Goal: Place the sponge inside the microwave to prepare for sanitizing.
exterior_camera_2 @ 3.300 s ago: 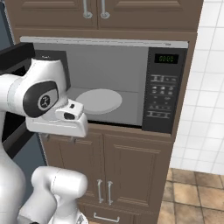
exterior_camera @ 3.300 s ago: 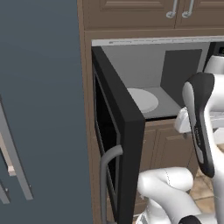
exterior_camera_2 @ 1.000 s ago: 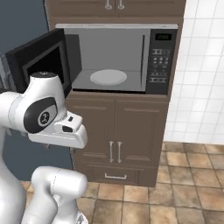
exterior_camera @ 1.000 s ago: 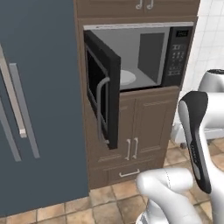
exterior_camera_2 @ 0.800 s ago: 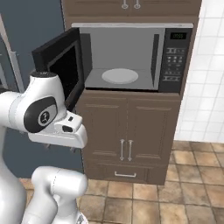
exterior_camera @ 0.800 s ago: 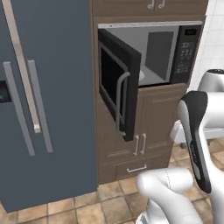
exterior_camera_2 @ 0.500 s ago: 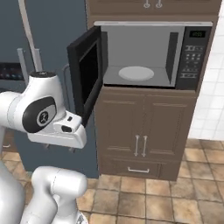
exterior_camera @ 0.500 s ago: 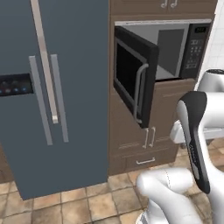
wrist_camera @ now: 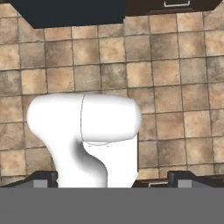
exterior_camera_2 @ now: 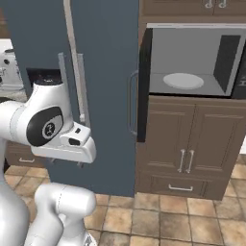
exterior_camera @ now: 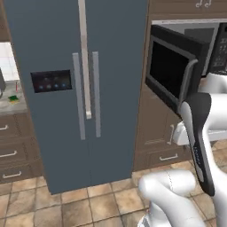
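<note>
The microwave (exterior_camera_2: pixel 192 62) stands open at my right, holding a white round plate (exterior_camera_2: pixel 183 80) on its grey floor. My fingers (wrist_camera: pixel 41 178) are spread wide, grasping nothing, above the tiled floor (wrist_camera: pixel 175 87).

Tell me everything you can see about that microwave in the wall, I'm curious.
The microwave is built into brown wooden cabinets, above two cupboard doors and beside a tall blue-grey fridge. Its black door stands swung wide open, with a dark window and a curved grey bar handle. Inside, the walls look grey and a white round plate lies flat on the floor. A dark button panel sits on its right.
</note>
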You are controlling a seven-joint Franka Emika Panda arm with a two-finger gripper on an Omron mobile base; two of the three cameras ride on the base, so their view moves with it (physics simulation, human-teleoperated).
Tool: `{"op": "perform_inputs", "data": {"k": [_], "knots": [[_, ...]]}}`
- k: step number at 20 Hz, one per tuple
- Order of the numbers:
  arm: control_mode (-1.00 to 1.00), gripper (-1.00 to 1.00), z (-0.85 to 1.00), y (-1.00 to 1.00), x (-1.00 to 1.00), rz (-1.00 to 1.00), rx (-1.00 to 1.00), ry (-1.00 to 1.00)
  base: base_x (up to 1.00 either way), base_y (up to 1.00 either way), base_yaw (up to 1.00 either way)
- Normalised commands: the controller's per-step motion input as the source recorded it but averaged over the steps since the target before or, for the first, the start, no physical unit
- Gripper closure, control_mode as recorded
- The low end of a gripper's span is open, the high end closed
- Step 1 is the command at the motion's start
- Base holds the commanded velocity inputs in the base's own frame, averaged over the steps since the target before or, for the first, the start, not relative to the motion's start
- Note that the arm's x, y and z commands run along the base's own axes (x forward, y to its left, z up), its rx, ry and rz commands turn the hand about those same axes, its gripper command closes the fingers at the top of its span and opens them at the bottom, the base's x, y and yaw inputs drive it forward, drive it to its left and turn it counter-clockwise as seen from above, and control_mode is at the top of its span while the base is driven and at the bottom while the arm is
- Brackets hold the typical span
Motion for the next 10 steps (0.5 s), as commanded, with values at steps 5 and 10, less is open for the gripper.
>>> {"op": "perform_inputs", "data": {"k": [5, 10], "knots": [[1.0, -1.0, 0.0, 0.0, 0.0, 0.0, 0.0, 0.0, 0.0, 1.0, -0.11], [1.0, -1.0, 0.0, 0.0, 0.0, 0.0, 0.0, 0.0, 0.1, 1.0, -0.16]]}}
